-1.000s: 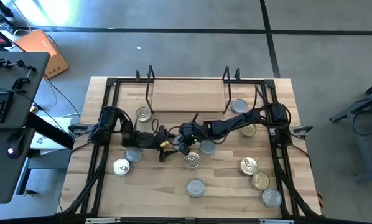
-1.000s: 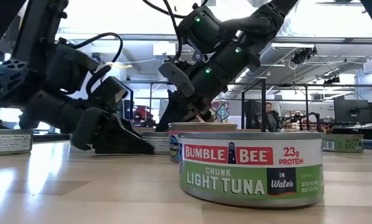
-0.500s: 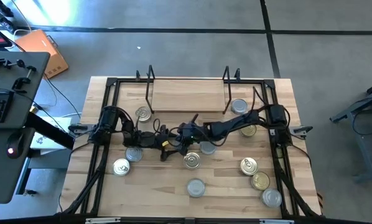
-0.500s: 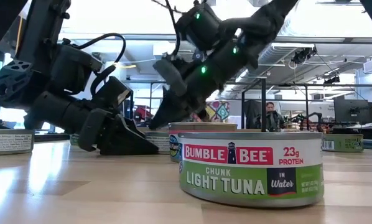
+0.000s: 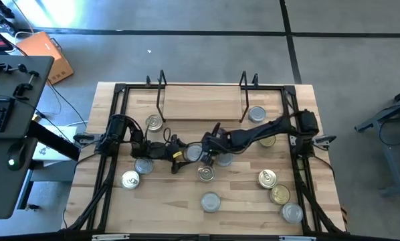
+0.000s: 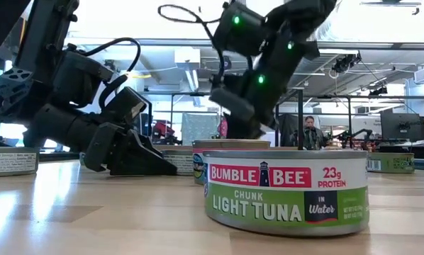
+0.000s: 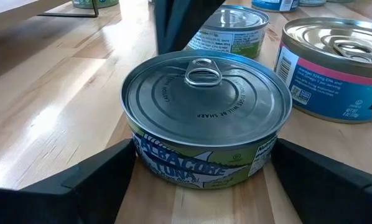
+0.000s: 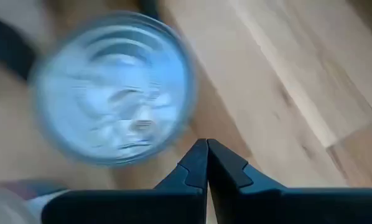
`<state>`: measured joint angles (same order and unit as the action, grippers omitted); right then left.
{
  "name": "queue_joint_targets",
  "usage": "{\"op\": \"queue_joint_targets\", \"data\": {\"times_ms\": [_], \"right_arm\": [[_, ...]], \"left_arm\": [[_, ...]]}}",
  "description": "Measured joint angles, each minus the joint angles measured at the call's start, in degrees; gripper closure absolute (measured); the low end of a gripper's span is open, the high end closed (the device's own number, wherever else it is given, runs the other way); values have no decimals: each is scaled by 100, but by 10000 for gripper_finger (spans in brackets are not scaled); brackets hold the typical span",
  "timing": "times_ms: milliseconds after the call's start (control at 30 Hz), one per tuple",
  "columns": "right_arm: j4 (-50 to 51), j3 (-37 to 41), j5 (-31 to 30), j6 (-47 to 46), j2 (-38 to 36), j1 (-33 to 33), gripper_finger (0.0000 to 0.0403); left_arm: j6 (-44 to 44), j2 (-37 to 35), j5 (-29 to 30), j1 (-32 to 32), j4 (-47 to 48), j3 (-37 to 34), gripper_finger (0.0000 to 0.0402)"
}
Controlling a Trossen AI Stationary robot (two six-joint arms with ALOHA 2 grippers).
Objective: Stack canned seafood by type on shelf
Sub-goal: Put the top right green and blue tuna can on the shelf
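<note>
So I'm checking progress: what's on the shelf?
The shelf board shows only bare wood, no tins. The tins, like the one between the left gripper's open fingers, sit on the table. Nothing covers the board.

shelf (image 5: pixel 201 102) board bare, arms crossing mid-table, tins (image 5: pixel 211 201) scattered across the front

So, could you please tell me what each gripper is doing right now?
Left gripper: open, jaws either side of a tin, not yet closed.
Right gripper: shut, holding nothing.
</note>
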<state>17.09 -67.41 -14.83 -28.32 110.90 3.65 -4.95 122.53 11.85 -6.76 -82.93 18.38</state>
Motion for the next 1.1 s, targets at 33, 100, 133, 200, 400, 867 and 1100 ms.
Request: {"op": "queue_joint_targets", "data": {"times_ms": [33,100,133,200,400,867,1100], "right_arm": [[-49,18,-14,-27,43,-29,403],[-298,40,30,-22,165,-66,403],[-433,48,84,-6,234,-80,403],[-757,64,185,18,372,-103,403],[-1192,63,311,42,547,-117,403],[-1845,30,428,55,690,-180,403],[-1821,28,306,27,673,-168,403]], "left_arm": [[7,4,-1,0,-29,-7,36],[2,6,7,0,-40,11,36],[5,6,7,0,-35,38,36],[11,5,3,0,21,98,36],[29,-9,-33,22,268,215,22],[308,19,-417,70,150,364,10],[251,16,-215,-76,136,314,26]]}}
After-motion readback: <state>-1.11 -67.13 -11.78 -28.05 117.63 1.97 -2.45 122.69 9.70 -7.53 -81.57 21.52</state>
